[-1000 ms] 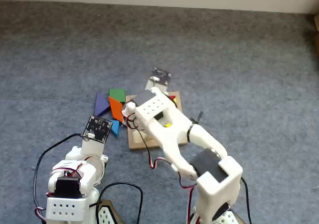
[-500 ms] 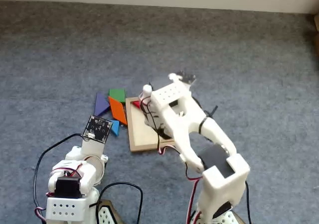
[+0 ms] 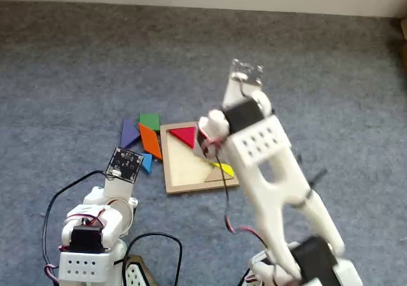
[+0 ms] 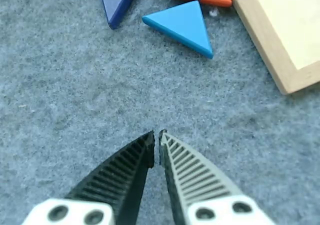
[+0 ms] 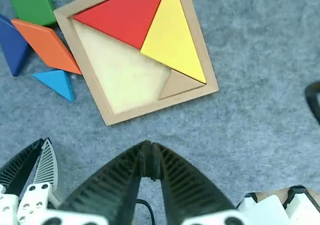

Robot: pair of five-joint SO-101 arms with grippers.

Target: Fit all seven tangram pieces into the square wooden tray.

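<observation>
Both claws are empty, so no piece is in transit. Nearest the arm bases, the left claw [image 4: 156, 135] hangs low over the grey counter [image 3: 318, 57] with its jaws pressed together on nothing. There it sits clear of the tray yet within easy reach of the loose pieces.

Just beyond its tips the small blue triangle [image 4: 182, 25] lies flat, near the tray's near left corner but apart from it. The right claw [image 5: 148, 157] is likewise pinched shut. It is held high above the counter on the tray's near side, which I judge gives a full look at the layout before the next pick.

The square wooden tray [image 5: 150, 107] rests flat, a little askew to the arms. Inside it, the red triangle [image 5: 127, 15] and the yellow triangle [image 5: 172, 40] lie edge to edge. They are packed into one half, so the other half stays open for the smaller pieces. A tan triangular patch beside the yellow one may be a piece or bare floor; I cannot tell which.

Along the tray's left side lies the orange parallelogram [image 5: 50, 47], just beside the rim. The dark blue triangle [image 5: 11, 45] is at its outer side, and the green square [image 5: 32, 4] lies farthest off. All are grouped close to the tray, so each carry should be short
</observation>
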